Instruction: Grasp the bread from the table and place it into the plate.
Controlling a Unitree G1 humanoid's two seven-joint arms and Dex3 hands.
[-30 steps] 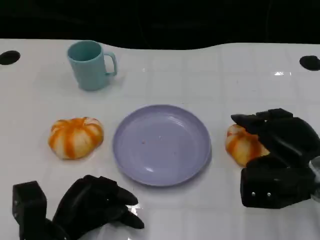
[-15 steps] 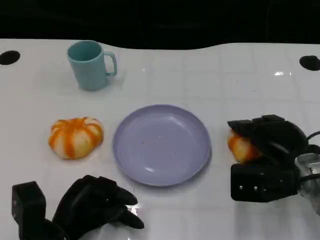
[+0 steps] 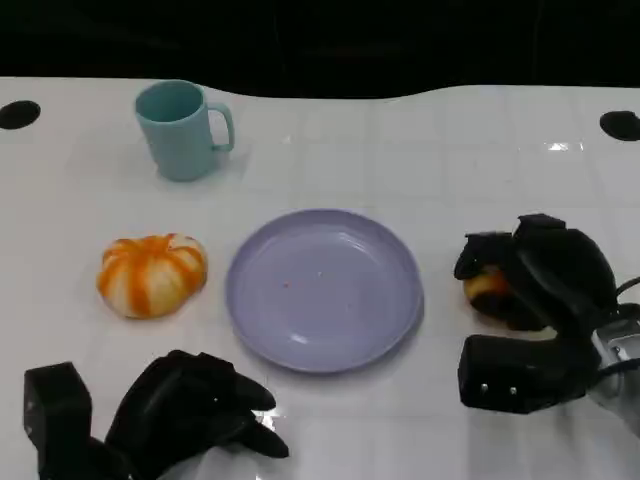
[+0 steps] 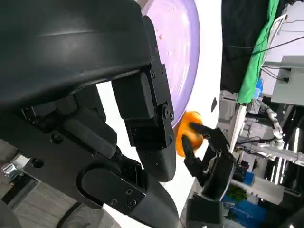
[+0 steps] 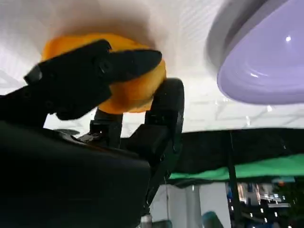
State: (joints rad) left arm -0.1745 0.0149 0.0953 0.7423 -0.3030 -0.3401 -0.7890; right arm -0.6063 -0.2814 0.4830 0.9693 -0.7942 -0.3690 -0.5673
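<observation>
Fingers (image 5: 95,66) of the right hand (image 3: 535,275) wrap around the bread (image 3: 488,288), which sits on the table (image 3: 400,150) just right of the plate (image 3: 322,288). Grasp looks made; lifting and placing remain. The left hand (image 3: 190,410), fingers curled on nothing, rests below the plate.

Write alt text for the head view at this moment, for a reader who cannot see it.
The robot's right hand grips an orange-striped bread roll on the white table, right of an empty lavender plate. A second roll lies left of the plate, a teal mug behind it, and the left hand rests near the front edge.
</observation>
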